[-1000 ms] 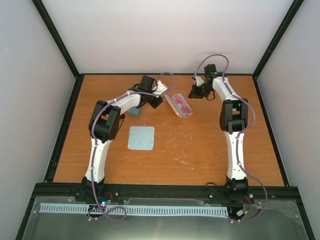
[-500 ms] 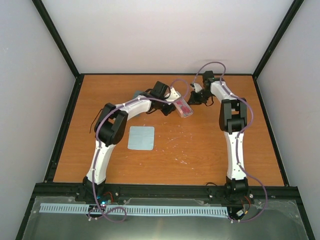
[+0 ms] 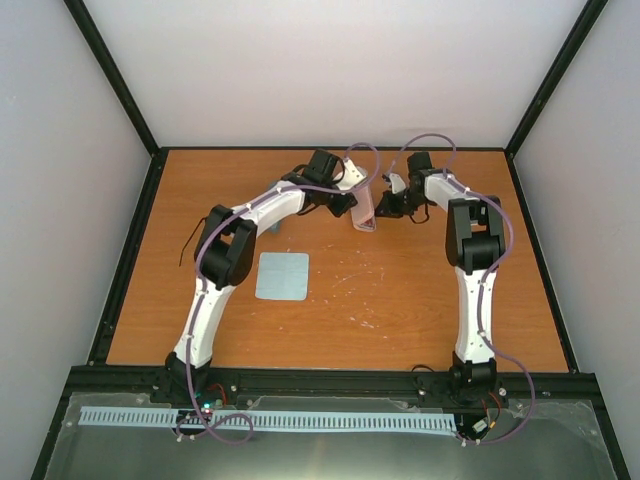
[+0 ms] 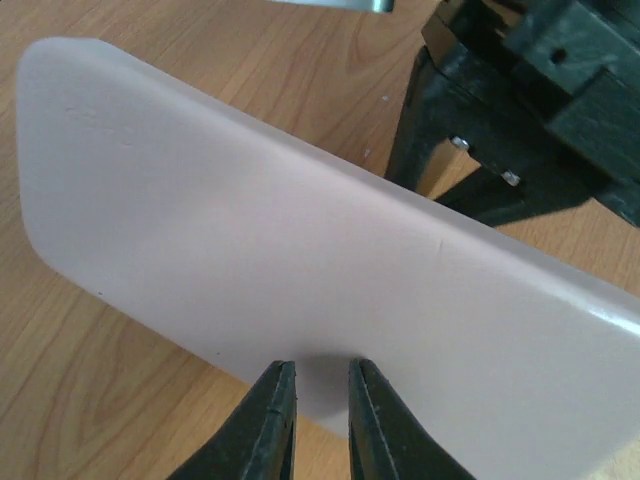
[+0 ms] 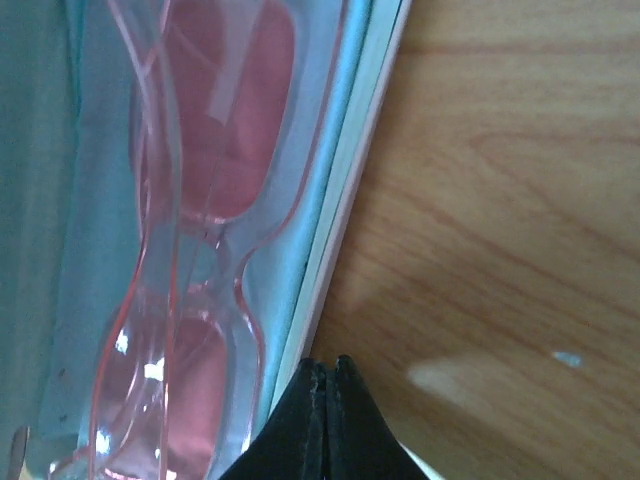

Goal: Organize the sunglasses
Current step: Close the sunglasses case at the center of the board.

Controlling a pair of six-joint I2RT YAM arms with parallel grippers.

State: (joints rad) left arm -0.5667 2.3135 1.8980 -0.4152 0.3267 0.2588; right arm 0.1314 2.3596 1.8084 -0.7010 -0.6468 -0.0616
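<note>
Sunglasses (image 5: 195, 250) with pink lenses sitting in the pink case (image 4: 300, 260), just up-left of the right gripper (image 5: 327, 400) (clamped shut on nothing, facing the open side), long axis running away from its tips, left gripper (image 4: 315, 400) pinching the case's edge from the other side

The left arm (image 3: 197, 315) and right arm (image 3: 472, 310) are white links with black joints, each trailing a looping purple cable (image 3: 430, 136). The fingers (image 4: 270, 420) are slim, black and tapered. Small silver screws (image 4: 459, 143) stud black housing.
</note>
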